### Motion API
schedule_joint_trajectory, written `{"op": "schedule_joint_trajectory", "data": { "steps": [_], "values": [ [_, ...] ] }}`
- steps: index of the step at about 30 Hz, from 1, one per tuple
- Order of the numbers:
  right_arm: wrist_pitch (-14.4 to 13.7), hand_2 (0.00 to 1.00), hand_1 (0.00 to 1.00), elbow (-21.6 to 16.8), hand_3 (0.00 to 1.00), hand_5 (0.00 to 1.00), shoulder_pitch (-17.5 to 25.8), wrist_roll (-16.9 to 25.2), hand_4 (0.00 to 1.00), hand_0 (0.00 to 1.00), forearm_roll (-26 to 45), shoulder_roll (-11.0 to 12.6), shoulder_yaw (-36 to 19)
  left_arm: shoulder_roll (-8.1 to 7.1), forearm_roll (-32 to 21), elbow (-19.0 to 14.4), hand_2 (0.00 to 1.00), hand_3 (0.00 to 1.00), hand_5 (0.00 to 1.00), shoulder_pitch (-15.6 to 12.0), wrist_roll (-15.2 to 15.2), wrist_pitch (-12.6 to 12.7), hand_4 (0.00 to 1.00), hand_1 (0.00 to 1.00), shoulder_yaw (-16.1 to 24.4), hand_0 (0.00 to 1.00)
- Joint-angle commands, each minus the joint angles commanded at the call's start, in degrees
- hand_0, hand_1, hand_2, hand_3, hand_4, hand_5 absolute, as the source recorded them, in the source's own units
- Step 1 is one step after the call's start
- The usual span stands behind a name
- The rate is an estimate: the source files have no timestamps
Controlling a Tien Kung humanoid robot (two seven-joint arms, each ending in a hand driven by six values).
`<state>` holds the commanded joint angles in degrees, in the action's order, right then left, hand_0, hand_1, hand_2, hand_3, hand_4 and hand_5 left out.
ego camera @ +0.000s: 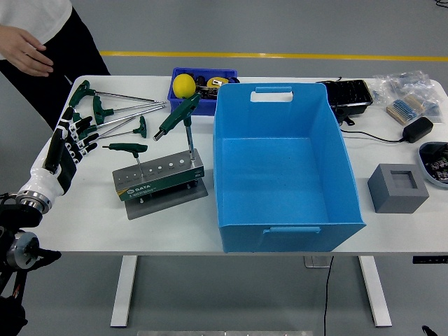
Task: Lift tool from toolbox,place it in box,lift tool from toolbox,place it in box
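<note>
Blue box [283,164]: we see it well to the right of the left hand, open-topped.
Tool stand [159,175]: just right of the hand; two green T-handle wrenches [183,115] stand in it.
Loose T-handle wrenches [112,112]: we find them just beyond the fingers.
Left hand [68,143]: fingers extended, seemingly grasping nothing, though the wrenches crowd the fingertips.
</note>
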<state>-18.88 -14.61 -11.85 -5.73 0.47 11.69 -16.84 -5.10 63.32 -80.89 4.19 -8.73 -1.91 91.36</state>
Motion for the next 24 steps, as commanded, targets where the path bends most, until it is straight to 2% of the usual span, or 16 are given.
{"op": "schedule_joint_trajectory", "data": {
  "steps": [11, 20, 21, 24],
  "values": [
    [-0.02, 0.709, 0.65, -0.02, 0.556, 0.716, 0.15, -0.07, 0.787, 0.68, -0.21, -0.05, -0.16, -0.06, 0.49, -0.09, 0.958, 0.849, 0.992, -0.06, 0.79, 0.71, 0.901, 0.864, -0.1, 0.887],
    [-0.02, 0.709, 0.649, -0.03, 0.556, 0.716, 0.43, -0.23, 0.787, 0.679, -0.68, -0.13, -0.42, -0.25, 5.44, -1.24, 0.963, 0.851, 0.965, -0.01, 4.08, 3.04, 0.901, 0.88, -0.29, 0.895],
    [-0.03, 0.709, 0.65, -0.03, 0.557, 0.716, 0.45, -0.23, 0.786, 0.679, -0.68, -0.14, -0.42, -0.3, 6.18, -1.44, 0.981, 0.855, 0.803, -0.01, 4.4, 3.23, 0.994, 0.914, -0.31, 0.918],
    [-0.07, 0.709, 0.65, -0.02, 0.557, 0.716, 0.51, -0.29, 0.786, 0.679, -0.9, -0.2, -0.56, -0.74, 9.45, -2.35, 0.981, 0.855, 0.803, -0.09, 6.91, 3.69, 0.994, 0.914, -0.79, 0.918]
  ]
}}
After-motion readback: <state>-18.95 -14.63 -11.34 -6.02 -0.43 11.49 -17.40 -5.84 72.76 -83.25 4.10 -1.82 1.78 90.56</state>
